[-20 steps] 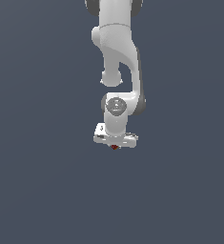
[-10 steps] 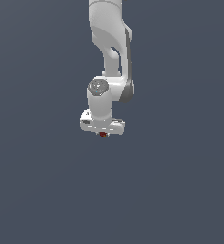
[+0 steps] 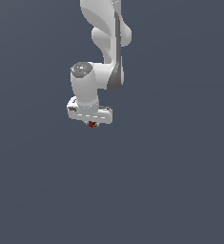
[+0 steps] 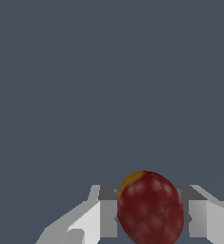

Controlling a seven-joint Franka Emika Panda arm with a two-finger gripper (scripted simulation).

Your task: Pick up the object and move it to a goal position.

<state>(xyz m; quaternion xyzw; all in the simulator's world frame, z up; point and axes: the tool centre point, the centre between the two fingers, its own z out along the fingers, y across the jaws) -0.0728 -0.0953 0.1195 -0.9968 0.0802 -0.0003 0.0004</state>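
A: where's the obj rn?
B: dark red rounded lump [image 4: 150, 209], yellowish patch on one end, sits right btwn the fingers [image 4: 106, 217] of the white gripper [image 3: 92, 124], which is pinching it on both sides, arm pointing down.

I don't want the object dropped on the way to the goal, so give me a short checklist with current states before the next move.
1. Dark red object between the fingers: ok, one finger on each side in the wrist view.
2. Gripper shut on it: ok.
3. Object lifted: cannot tell, no surface or shadow to judge against.
4. Path free: ok, only plain grey background around.
5. Goal position: cannot tell, no marker in either view.
6. Grip centred: cannot tell, the object's lower part is cropped.
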